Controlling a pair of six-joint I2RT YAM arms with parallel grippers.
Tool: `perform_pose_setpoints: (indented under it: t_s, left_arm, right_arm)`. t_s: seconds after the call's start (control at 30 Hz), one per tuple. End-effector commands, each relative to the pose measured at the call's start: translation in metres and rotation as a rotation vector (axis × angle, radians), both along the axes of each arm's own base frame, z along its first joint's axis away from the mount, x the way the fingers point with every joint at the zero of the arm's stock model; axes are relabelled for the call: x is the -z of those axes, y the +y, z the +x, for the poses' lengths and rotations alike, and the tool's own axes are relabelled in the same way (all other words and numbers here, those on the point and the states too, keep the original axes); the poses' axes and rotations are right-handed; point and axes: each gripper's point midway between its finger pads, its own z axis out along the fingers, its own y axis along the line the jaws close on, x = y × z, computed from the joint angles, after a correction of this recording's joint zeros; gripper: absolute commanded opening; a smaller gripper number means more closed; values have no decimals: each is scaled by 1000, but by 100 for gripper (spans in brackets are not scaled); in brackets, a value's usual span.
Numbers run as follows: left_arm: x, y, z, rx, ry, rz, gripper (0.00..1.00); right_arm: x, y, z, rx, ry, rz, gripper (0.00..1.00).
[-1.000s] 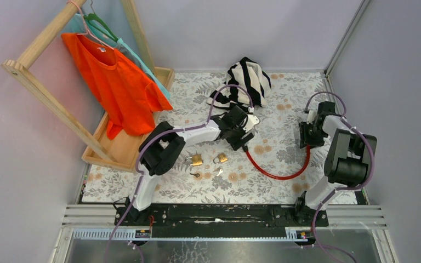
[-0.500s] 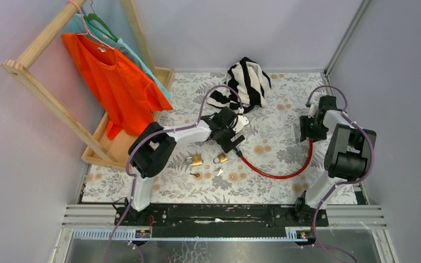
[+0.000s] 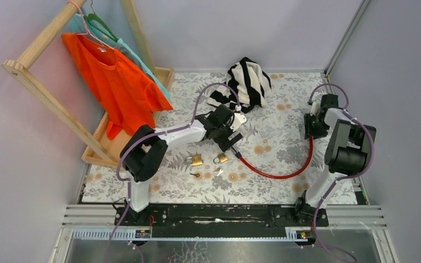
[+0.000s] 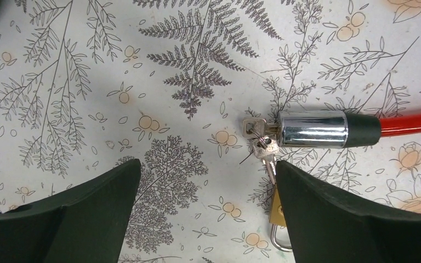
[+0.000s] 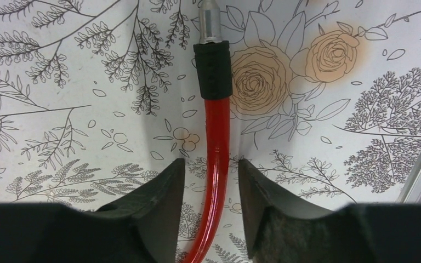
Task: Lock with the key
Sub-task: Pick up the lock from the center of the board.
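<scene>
Red plastic-sheathed cable (image 5: 216, 137), glossy and round, lies in open curve on worktop (image 4: 87, 82); its two ends well apart. Chrome lock barrel (image 4: 312, 129): smooth cylinder, black collar. Flat steel key (image 4: 251, 127) appears seated in barrel face. Bare metal pin (image 5: 208, 22) at other end not inserted. Judgement: locking not done; mating ends and key turn remain. Left fingers (image 4: 77, 219) spread wide, empty, above barrel. Right fingers (image 5: 148, 208) partly open, straddling cable near pin, gap visible, no clamp. Worktop cover matte, floral print.
</scene>
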Motion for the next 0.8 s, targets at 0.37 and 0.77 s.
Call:
perform_pose_setpoints:
  t_s: [0.37, 0.77]
  left_arm:
    - [-16, -28, -67, 5, 269, -146, 89]
    - [-11, -55, -98, 21, 374, -205, 78]
  right_arm:
    - [-7, -13, 24, 104, -41, 8, 25]
    - [-12, -15, 22, 109, -51, -6, 25]
